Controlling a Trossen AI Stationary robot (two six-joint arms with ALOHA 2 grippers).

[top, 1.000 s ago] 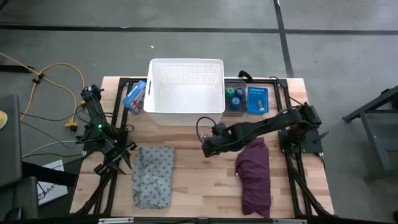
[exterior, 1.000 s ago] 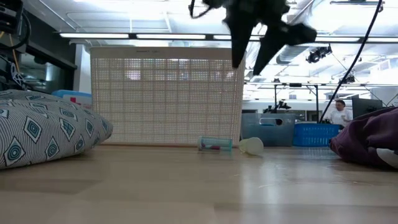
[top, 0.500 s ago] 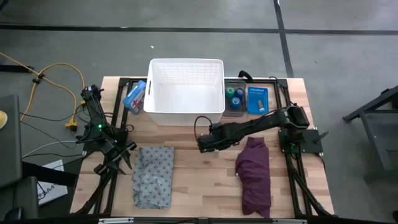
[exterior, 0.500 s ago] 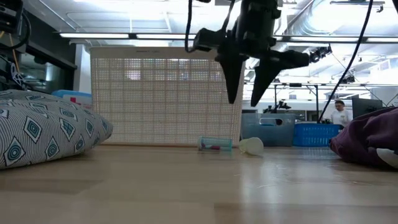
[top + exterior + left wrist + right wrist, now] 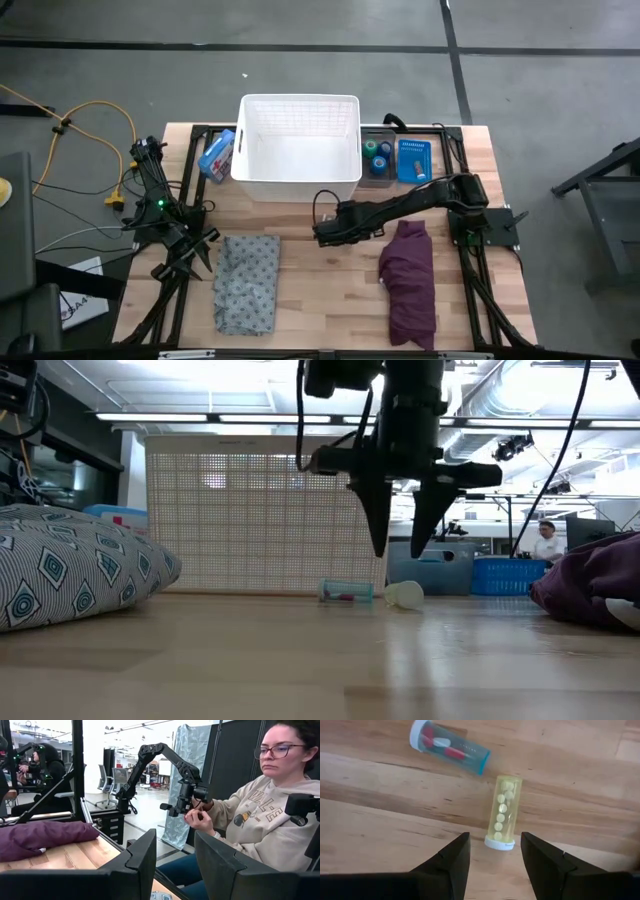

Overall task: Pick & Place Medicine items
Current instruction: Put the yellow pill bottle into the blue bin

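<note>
Two small pill vials lie on their sides on the wood in front of the white basket (image 5: 298, 150). One is yellow (image 5: 503, 812) with a white cap (image 5: 499, 842). The other is clear blue (image 5: 449, 746) and holds red and white capsules. The low view shows them as the blue vial (image 5: 345, 592) and the yellow vial (image 5: 404, 594). My right gripper (image 5: 400, 550) hangs open above them, fingers pointing down. In its wrist view my right gripper (image 5: 495, 837) straddles the yellow vial's cap end from above without touching it. My left gripper (image 5: 175, 840) waits open at the table's left side.
A clear bin with green and blue rolls (image 5: 378, 155) and a blue box (image 5: 412, 160) stand right of the basket. Another blue box (image 5: 215, 155) stands left of it. A grey patterned cloth (image 5: 248, 280) and a purple cloth (image 5: 408, 280) lie near the front. A person sits beyond the table (image 5: 260, 815).
My right gripper has come down from above the basket's rim toward the two vials, shifting a little toward the table's left edge. It has rolled and tipped so that its fingers hang nearly straight down. The vials have not moved.
</note>
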